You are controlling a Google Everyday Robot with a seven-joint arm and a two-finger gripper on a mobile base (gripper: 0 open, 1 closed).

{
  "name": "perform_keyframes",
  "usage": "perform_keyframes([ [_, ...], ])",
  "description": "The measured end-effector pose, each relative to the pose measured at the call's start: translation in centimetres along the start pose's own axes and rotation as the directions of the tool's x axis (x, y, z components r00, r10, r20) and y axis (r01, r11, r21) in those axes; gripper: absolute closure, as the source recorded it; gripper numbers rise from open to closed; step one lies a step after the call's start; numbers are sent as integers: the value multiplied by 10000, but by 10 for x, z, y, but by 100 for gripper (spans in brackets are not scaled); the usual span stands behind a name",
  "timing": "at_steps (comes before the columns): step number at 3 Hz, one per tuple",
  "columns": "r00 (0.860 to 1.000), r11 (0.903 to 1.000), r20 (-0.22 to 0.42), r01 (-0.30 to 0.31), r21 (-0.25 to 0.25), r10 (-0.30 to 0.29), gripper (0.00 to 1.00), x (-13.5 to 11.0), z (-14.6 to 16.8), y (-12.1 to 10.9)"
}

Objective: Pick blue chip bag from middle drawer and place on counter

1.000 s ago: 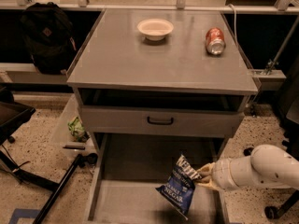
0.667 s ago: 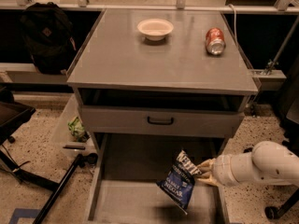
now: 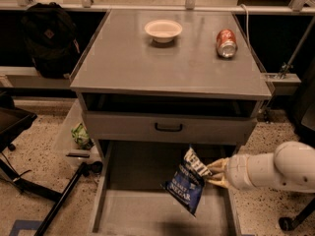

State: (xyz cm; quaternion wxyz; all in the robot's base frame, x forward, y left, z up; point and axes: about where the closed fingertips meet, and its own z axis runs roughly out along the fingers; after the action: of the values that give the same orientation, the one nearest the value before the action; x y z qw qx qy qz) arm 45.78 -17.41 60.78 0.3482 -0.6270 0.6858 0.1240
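The blue chip bag (image 3: 187, 183) hangs tilted in the air over the open middle drawer (image 3: 142, 215), clear of its bare grey floor. My gripper (image 3: 215, 173) reaches in from the right on a white arm and is shut on the bag's black-and-white top edge. The counter (image 3: 147, 63) is the flat grey cabinet top above and behind the drawer.
A white bowl (image 3: 163, 30) and a red soda can (image 3: 226, 43) lying on its side sit at the back of the counter. A closed drawer front with a black handle (image 3: 168, 128) is above the open drawer. A black backpack (image 3: 47, 38) and a green packet (image 3: 81, 135) are at the left.
The bag has risen slightly and moved a little left with my gripper, lifting farther off the drawer floor.
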Motion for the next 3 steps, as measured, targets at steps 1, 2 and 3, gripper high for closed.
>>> perform_keyframes([
  [1, 9927, 9923, 458, 1088, 599, -1116, 100, -86, -51, 36],
  [2, 9813, 9776, 513, 1788, 1111, -1853, 100, -128, -74, 41],
  [3, 9813, 9775, 513, 1789, 1114, -1854, 100, -128, -74, 40],
])
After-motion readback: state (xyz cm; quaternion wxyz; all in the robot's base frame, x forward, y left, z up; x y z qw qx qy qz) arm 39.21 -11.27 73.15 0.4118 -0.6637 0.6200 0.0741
